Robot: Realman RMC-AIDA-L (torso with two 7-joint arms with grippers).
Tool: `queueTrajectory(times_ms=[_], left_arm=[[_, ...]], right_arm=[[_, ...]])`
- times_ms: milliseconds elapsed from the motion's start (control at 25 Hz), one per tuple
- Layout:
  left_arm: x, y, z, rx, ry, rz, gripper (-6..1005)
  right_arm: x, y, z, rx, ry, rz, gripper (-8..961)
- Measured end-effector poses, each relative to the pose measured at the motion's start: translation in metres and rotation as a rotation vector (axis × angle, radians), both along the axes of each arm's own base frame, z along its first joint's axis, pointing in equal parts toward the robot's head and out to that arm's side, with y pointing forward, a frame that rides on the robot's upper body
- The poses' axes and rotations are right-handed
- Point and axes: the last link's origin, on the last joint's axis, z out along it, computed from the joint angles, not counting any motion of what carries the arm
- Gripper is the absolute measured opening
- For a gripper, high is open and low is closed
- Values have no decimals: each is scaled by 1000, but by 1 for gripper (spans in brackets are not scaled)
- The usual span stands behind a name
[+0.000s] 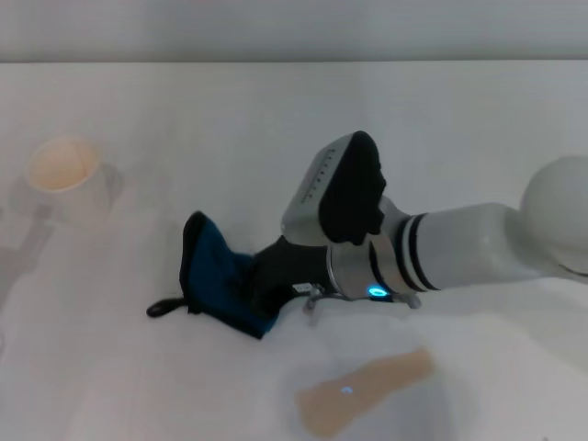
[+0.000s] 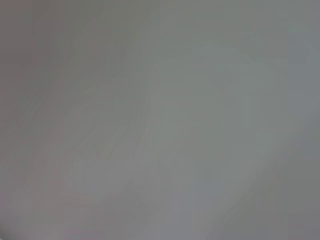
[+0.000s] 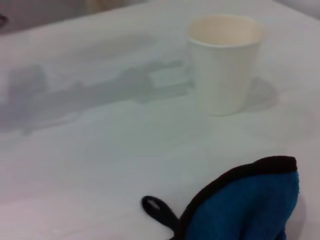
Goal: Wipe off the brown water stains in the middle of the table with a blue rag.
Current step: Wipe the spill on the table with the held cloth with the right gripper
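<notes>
The right pincer (image 1: 262,280) gripped the rag (image 1: 219,276), bunched and standing on the table (image 1: 184,119) with its loop trailing away from the arm. The stain (image 1: 360,393) lay apart from it, nearer the robot and to its right, long axis slanting away rightward. The left arm was out of sight, so the right was nearer.

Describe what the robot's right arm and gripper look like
The right arm is glossy white with a rounded joint, black rings at the wrist and a glowing cyan light. A white-and-black camera housing sits on top. The right gripper is black. The left arm is out of view.
</notes>
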Motion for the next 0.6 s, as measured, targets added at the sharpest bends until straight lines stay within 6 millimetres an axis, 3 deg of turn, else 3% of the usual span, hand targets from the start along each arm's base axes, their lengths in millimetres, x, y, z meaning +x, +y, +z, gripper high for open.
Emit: queueTrajectory(times_ms=[600], left_arm=[[-1,-4,7,22,7,-8,872]], right_arm=[[24,-52,0,-276,-11,43,94]])
